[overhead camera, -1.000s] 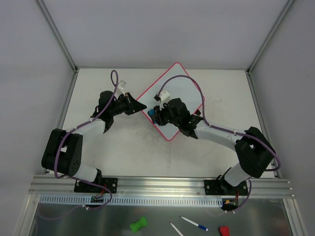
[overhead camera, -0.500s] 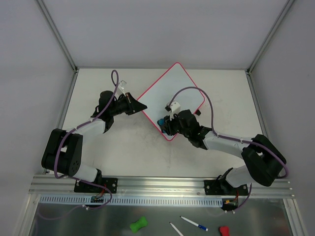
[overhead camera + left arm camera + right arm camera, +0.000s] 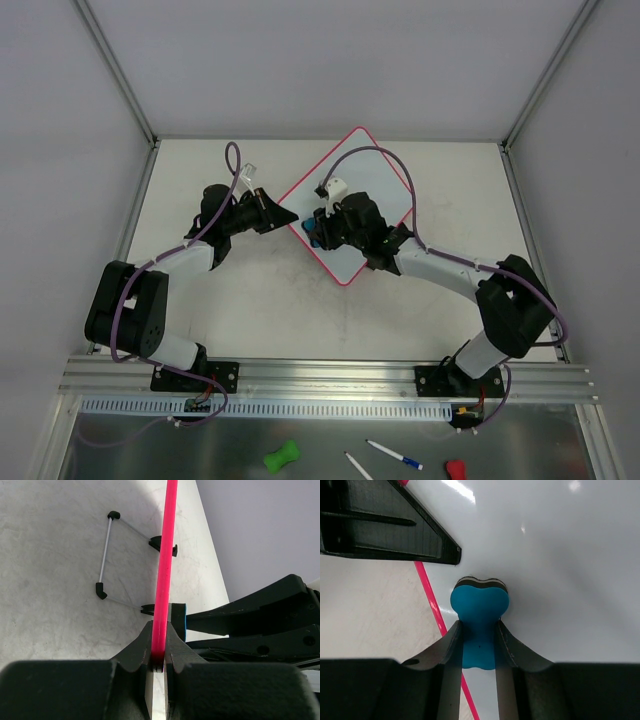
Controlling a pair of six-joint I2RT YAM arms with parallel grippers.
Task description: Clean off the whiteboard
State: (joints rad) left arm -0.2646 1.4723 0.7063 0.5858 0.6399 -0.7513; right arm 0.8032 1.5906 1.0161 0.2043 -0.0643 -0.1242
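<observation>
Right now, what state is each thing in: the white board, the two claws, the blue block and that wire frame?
whiteboard: no scribbles visible, pinched at its rim.
left gripper: shut on the whiteboard's pink rim.
right gripper: shut on the eraser.
eraser: held against the whiteboard, near its pink rim.
wire stand: swung out from the whiteboard's edge.

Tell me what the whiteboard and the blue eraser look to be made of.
The whiteboard: glossy coated panel, light glares on it; its pink rim, probably plastic. The eraser: matte blue body, likely foam or plastic, dark felt-like layer facing the board.
</observation>
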